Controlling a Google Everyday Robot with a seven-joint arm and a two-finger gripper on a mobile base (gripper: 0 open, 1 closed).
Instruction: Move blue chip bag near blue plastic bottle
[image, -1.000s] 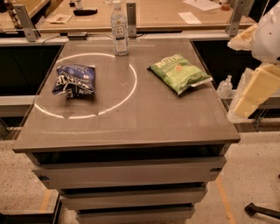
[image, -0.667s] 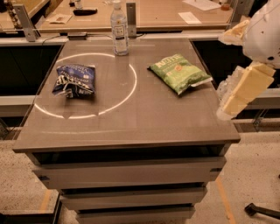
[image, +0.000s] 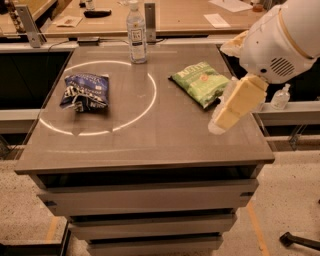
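Reach is only starting: my end effector (image: 223, 119), grip state I cannot tell, swings in over the 3 o'clock edge of the bench (image: 150, 140) beside the green chip bag (image: 200, 82), while the blue chip bag (image: 85, 92) lies untouched at 9 o'clock, well apart from the blue plastic bottle (image: 136, 32) at 12.

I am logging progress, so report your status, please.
Gripper above table's right side, by green chip bag. Blue chip bag lies left, apart from blue plastic bottle at back. Nothing between bag and bottle.
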